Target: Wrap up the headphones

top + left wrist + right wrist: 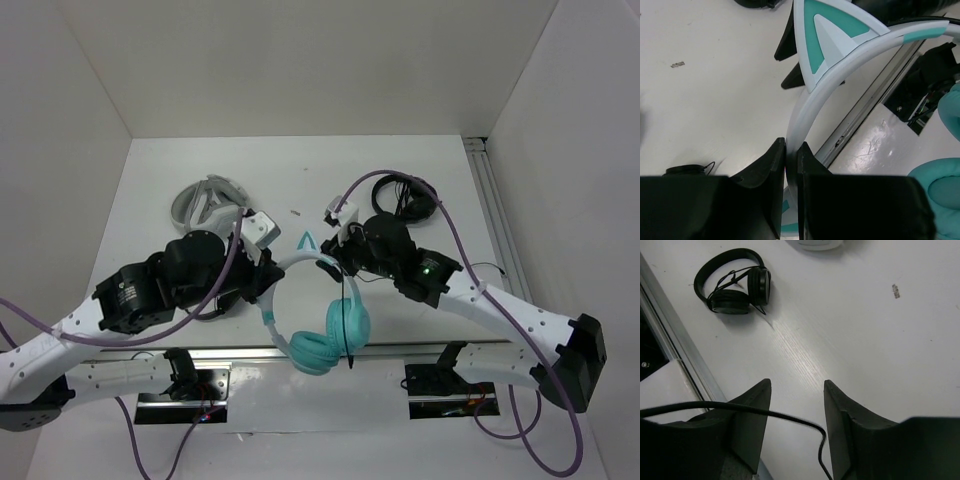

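Headphones (345, 322) up at near edge, left gripper (791, 152) pinching headband (805, 105). Right gripper (797, 390) fingers spread, cable (775, 414) loose between them. Wrapping looks barely begun, no turns visible.

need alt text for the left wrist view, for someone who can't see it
The left gripper, jaws shut on the white headband, holds the headphones over the white table. A teal-and-white cat ear rises from the band at the top, and a teal earcup shows at the lower right.

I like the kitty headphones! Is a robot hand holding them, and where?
Yes: the left gripper pinches the headphones by the white headband. The right gripper is open; the cable just crosses it.
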You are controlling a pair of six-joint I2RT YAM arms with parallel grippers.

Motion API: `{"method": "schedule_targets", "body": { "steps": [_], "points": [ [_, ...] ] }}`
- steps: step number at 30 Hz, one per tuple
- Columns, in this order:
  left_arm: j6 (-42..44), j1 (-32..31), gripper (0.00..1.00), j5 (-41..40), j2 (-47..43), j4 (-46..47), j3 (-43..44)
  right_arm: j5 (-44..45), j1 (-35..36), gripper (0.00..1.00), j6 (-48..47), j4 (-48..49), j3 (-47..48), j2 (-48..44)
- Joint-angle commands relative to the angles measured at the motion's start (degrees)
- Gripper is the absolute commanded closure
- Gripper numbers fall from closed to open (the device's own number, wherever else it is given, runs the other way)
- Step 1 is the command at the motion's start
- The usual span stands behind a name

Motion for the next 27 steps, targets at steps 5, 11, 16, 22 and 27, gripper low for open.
{"method": "schedule_targets", "body": {
  "steps": [5,11,16,22,27],
  "points": [
    [-13.02,-0.15,1.00,-2.98,-0.16,6.88,6.73,-11.47,-5.62,0.44,6.52,31.85,-13.93,2.95],
    [-21.28,-0.15,1.00,-13.94,-3.93,6.88,9.19,-19.05,-10.46,0.43,10.49,43.56,-18.58,14.62],
    [-30.95,-0.15,1.00,-26.95,-7.98,6.88,6.66,-19.76,-10.47,0.48,13.39,50.26,-22.99,22.45],
    [-38.94,-0.15,1.00,-35.23,-6.59,3.46,9.00,-17.67,-9.15,0.97,15.33,52.56,-25.72,24.41],
    [-48.08,-0.15,1.00,-46.63,-1.75,-7.95,13.05,-7.84,-3.63,1.00,17.43,43.81,-27.38,17.41]
  ]
}}
